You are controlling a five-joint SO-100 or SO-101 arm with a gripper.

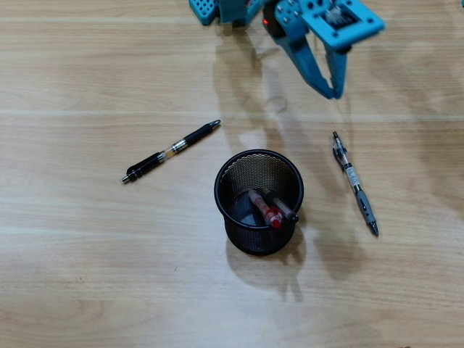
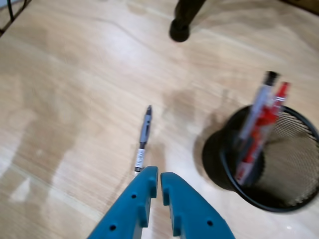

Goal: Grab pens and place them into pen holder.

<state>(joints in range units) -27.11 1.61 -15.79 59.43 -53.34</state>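
Pale wood-grain laminate desk (image 1: 87,275) with long plank seams running across the overhead view, soft shadows on its surface, a dark rounded furniture leg (image 2: 180,27) standing on it at the wrist view's top edge

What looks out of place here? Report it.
Nothing damaged or spilled. Two pens lie loose on the table: the black pen with yellow band left of the pen holder and the grey-and-clear pen right of it in the overhead view. Two others lean inside.
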